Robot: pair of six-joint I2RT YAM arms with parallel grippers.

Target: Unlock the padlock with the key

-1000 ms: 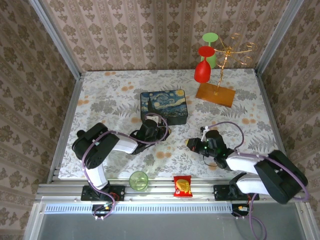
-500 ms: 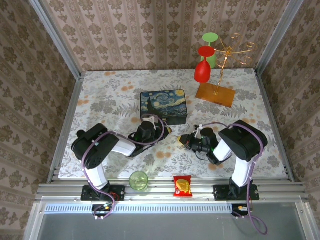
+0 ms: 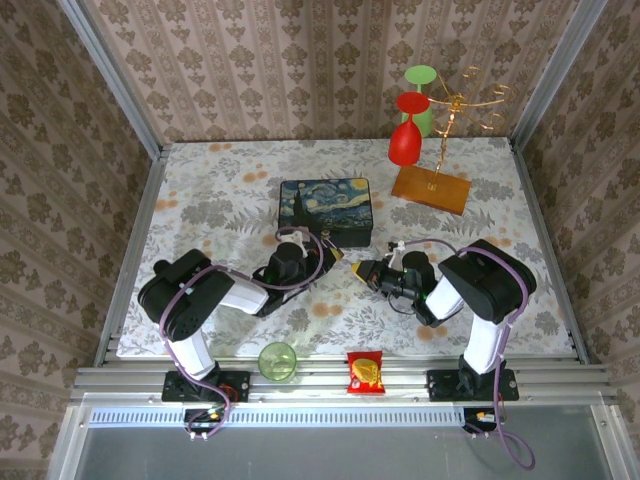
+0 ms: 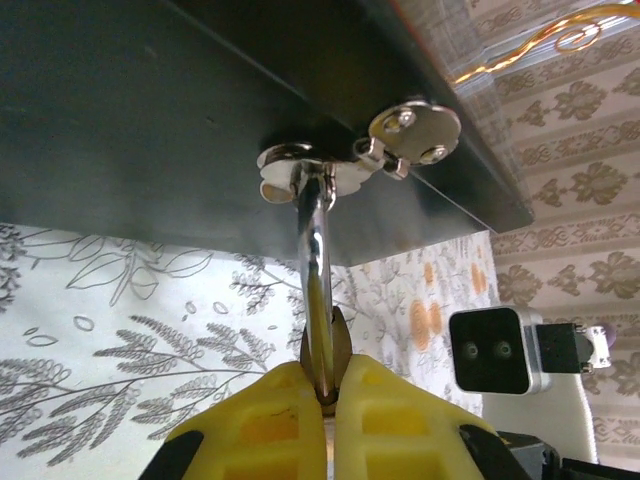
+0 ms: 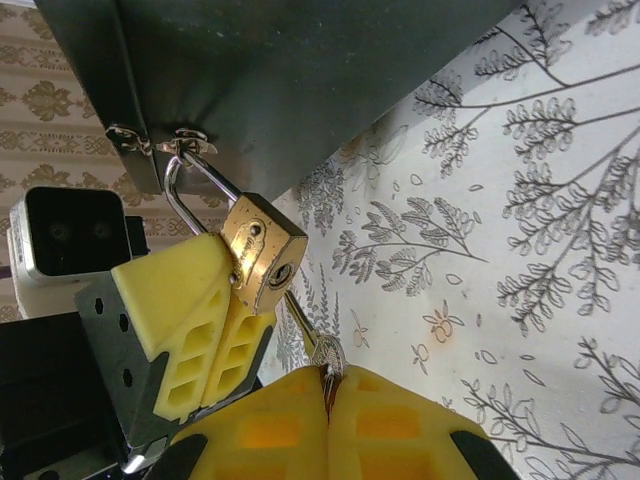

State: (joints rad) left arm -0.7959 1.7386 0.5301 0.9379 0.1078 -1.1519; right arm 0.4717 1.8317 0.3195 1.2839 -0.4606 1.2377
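The left end effector (image 4: pixel 325 398) pinches the padlock (image 5: pixel 262 248) just in front of the box (image 5: pixel 300 70), its shackle (image 4: pixel 315 240) through the box's hasp (image 4: pixel 300 178). The right end effector (image 5: pixel 328 392) pinches the key (image 5: pixel 325 355), blade at the padlock's keyhole.

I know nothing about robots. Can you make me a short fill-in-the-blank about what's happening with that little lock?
1. The small brass padlock has its silvery shackle looped through the metal hasp on the dark painted ____.
2. The left gripper is shut on the ____.
3. The right gripper pinches a small silvery ____, its blade at the padlock's keyhole.
Missing words: box; padlock; key.
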